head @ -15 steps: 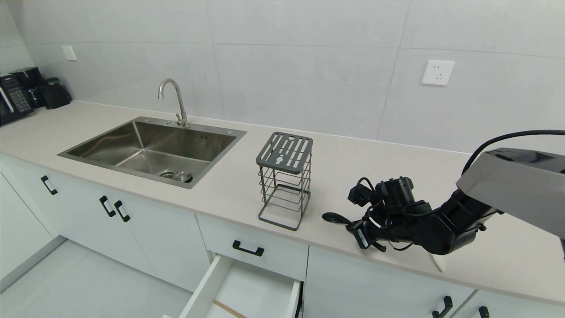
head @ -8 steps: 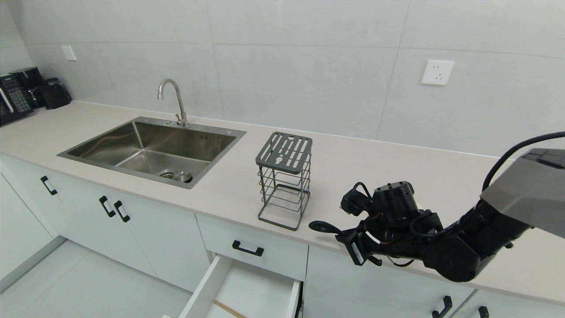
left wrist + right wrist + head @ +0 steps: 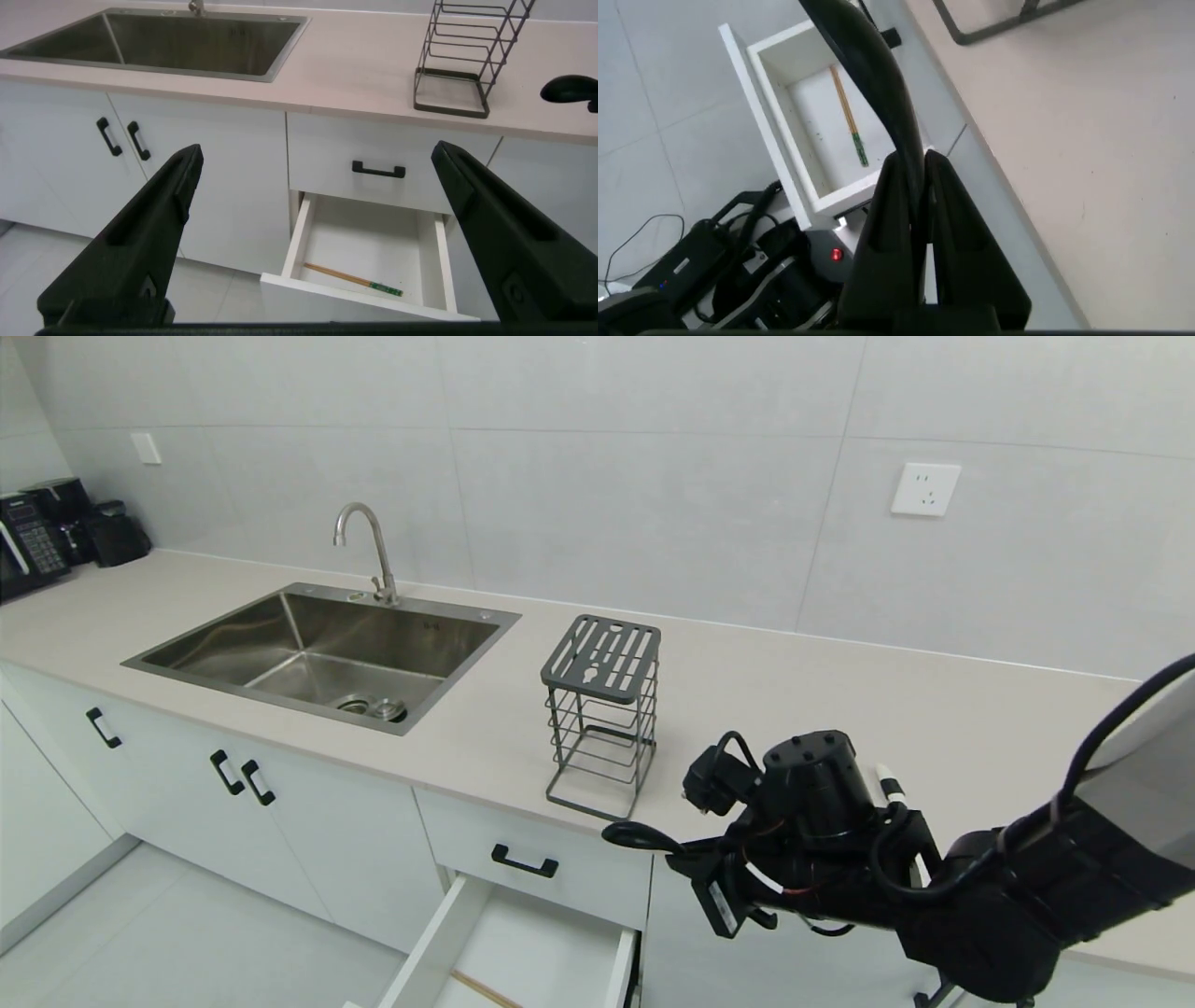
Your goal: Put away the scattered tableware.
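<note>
— What's in your right pincer (image 3: 693, 861)?
— It's clamped on a black spoon (image 3: 631, 835), held in the air by the worktop's (image 3: 794, 700) front edge, near the wire rack (image 3: 602, 714).
— And the left?
— My left pincer (image 3: 318, 154) gapes wide, facing the open drawer (image 3: 301, 233) where chopsticks (image 3: 350, 278) lie.

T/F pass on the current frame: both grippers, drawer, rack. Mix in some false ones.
1. The right gripper is shut on the black spoon. True.
2. The drawer is closed. False: it is pulled open, with chopsticks inside.
3. The wire rack lies in the sink. False: it stands upright on the counter, beside the sink.
4. The left gripper is open and holds nothing. True.
</note>
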Robot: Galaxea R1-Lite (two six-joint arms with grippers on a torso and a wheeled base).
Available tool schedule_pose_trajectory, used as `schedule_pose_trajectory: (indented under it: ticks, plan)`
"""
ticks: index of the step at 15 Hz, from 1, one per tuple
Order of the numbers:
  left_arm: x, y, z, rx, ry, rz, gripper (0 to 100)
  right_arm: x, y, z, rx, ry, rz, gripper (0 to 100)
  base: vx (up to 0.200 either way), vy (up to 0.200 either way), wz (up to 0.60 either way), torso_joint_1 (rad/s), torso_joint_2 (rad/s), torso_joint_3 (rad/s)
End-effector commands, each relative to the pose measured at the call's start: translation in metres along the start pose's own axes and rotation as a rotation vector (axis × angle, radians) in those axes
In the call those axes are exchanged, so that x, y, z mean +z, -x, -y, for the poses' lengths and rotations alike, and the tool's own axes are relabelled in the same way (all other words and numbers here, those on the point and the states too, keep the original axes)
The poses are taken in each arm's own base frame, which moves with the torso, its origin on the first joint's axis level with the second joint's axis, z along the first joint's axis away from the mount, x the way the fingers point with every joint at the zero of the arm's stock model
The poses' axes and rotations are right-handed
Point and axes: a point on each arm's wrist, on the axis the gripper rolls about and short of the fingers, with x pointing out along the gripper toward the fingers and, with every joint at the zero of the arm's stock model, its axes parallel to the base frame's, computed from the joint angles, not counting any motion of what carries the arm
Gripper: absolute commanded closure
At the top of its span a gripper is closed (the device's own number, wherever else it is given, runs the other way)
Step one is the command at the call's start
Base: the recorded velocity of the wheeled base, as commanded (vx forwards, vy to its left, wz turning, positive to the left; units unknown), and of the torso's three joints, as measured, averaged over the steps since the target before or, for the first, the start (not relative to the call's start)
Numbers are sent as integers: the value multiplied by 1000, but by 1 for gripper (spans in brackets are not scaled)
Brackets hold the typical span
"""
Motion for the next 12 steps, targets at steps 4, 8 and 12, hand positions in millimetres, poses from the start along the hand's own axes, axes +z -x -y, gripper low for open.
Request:
schedule_pose_trajectory:
  ticks: [4, 8, 12]
  plan:
    - [0, 0, 0, 0, 0, -1, 0, 43, -22, -27, 66, 54, 134, 100, 0, 0, 0, 0, 0, 0]
    - [0, 0, 0, 0, 0, -1, 0, 51, -48, -45, 101, 88, 143, 100, 0, 0, 0, 0, 0, 0]
    - [0, 0, 0, 0, 0, -1, 0, 45, -68, -73, 159, 140, 103, 100, 0, 0, 0, 0, 0, 0]
